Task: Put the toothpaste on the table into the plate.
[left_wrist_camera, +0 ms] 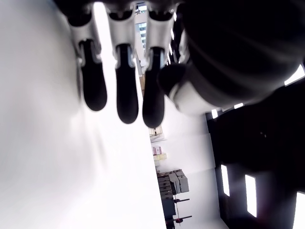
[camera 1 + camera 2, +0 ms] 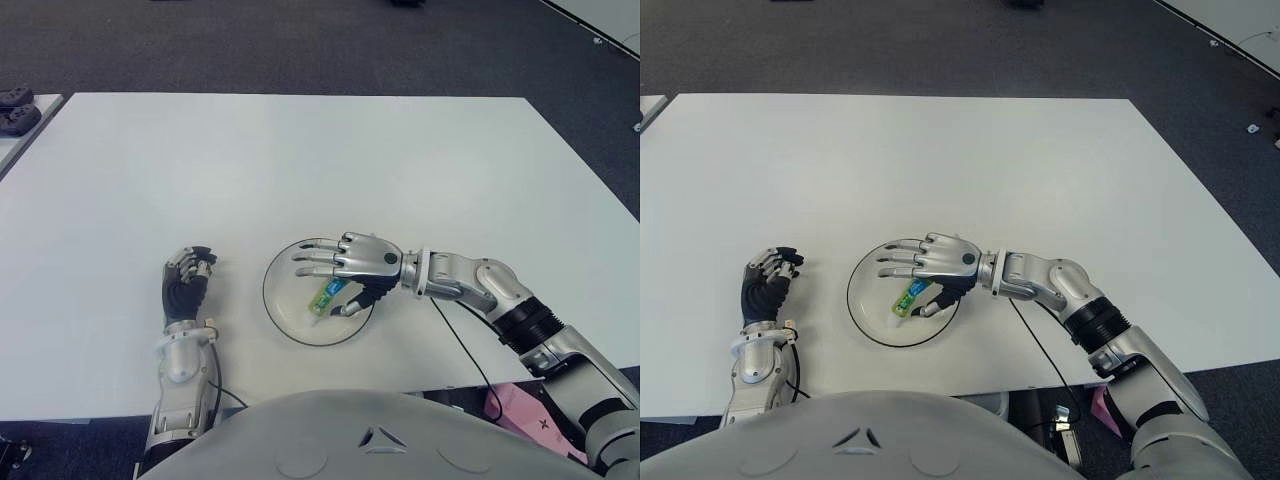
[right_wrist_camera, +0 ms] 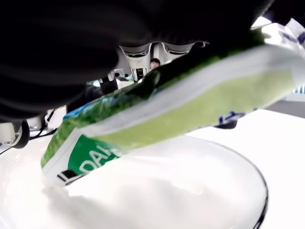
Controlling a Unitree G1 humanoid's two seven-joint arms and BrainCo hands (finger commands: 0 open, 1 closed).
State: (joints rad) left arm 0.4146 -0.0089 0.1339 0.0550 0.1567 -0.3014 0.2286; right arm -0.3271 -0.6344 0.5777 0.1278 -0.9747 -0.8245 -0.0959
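A green and white toothpaste tube hangs tilted over the white, dark-rimmed plate near the table's front edge. Its lower end touches the plate's inside. My right hand hovers over the plate's right half, open, letting go of the tube, with the thumb under it and the fingers stretched out above. My left hand shows to the left of the plate with its fingers curled and holding nothing.
The white table stretches far back and to both sides. A dark cable runs from my right wrist over the front edge. Dark objects sit on a second surface at the far left. Grey carpet lies beyond.
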